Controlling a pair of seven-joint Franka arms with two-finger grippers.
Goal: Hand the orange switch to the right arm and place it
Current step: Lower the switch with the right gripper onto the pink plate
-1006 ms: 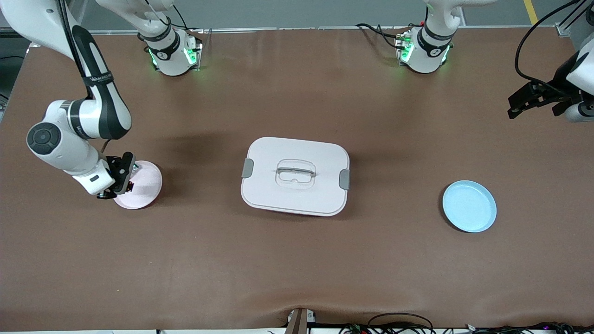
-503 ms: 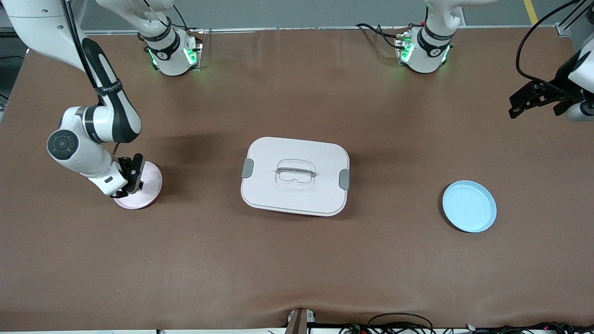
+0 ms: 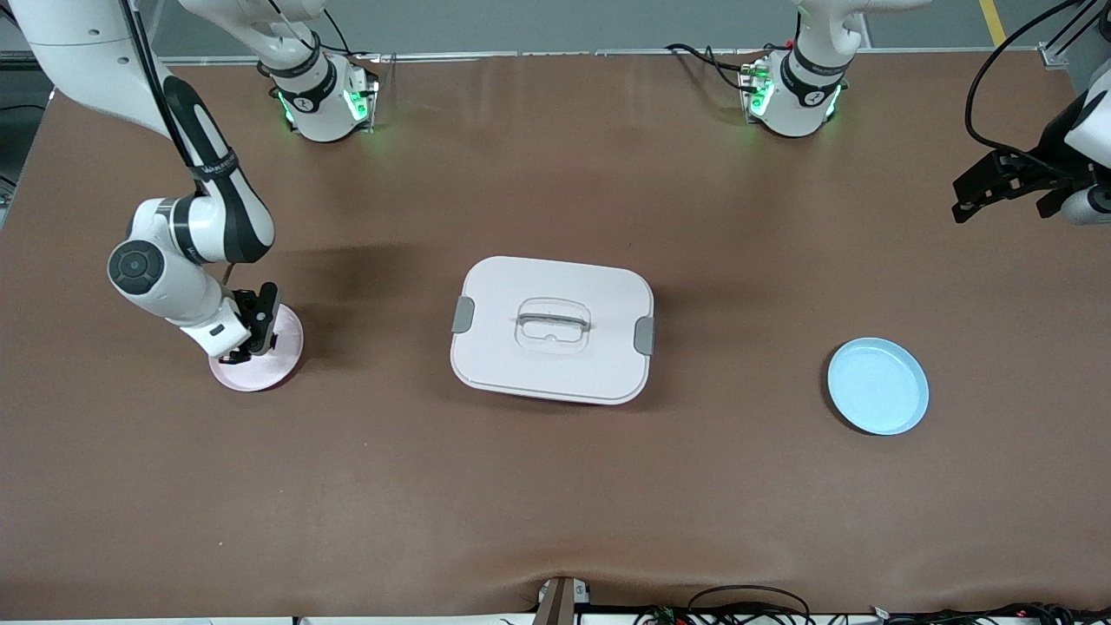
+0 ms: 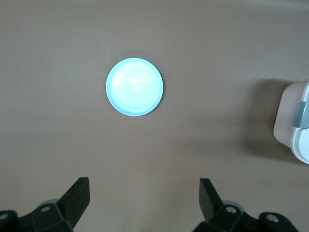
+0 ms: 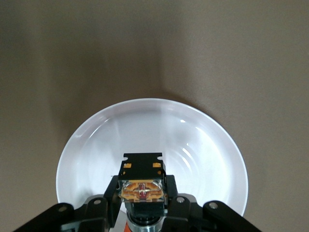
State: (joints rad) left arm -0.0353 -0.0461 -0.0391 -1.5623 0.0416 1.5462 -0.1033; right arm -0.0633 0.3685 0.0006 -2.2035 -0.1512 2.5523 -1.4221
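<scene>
The orange switch [image 5: 143, 181], a small black block with orange markings and a clear face, is held between the fingers of my right gripper [image 5: 143, 193]. In the front view my right gripper [image 3: 247, 345] is low over the pink plate [image 3: 285, 351], which looks white in the right wrist view [image 5: 203, 145]. I cannot tell whether the switch touches the plate. My left gripper [image 3: 962, 207] is open and empty, waiting in the air at the left arm's end of the table; its jaws stand wide apart in the left wrist view [image 4: 145, 200].
A white lidded box [image 3: 552, 330] with grey latches sits mid-table and also shows in the left wrist view [image 4: 294, 121]. A light blue plate [image 3: 877, 386] lies toward the left arm's end, also seen in the left wrist view [image 4: 134, 87]. Brown table surface surrounds them.
My right arm has swung toward the table's middle, bringing its gripper with the switch further in over the pink plate. The left arm has barely moved.
</scene>
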